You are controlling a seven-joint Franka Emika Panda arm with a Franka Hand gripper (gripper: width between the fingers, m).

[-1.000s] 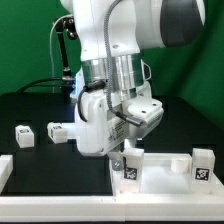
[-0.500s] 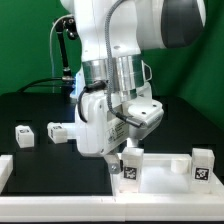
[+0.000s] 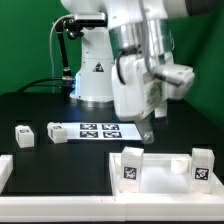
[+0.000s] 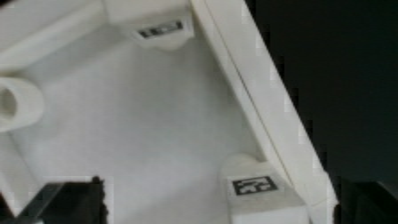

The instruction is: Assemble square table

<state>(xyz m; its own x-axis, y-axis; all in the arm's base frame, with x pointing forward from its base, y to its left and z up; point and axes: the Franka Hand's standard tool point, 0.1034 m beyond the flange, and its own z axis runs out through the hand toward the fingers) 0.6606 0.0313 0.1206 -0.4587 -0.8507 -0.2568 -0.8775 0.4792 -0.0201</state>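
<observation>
The square table slab (image 3: 160, 175) lies at the front on the exterior view's right. A tagged leg block (image 3: 130, 166) stands upright at its left corner and another (image 3: 203, 166) at its right corner. Two loose leg blocks (image 3: 22, 136) (image 3: 57, 131) lie on the black table at the left. My gripper (image 3: 148, 127) hangs above the slab's back edge, open and empty, touching nothing. The wrist view looks down on the slab (image 4: 143, 120) with two tagged corners (image 4: 254, 184) (image 4: 164, 30). My gripper (image 4: 205, 208) shows two dark fingertips (image 4: 75, 200).
The marker board (image 3: 97, 129) lies on the table behind the slab, by the robot base (image 3: 95, 75). White border rails run along the front (image 3: 60, 196) and the left edge (image 3: 5, 170). A green wall stands behind.
The arm has risen from the leg at the slab's left corner and swung toward the exterior view's right. The leg stays upright on the slab. The marker board now shows.
</observation>
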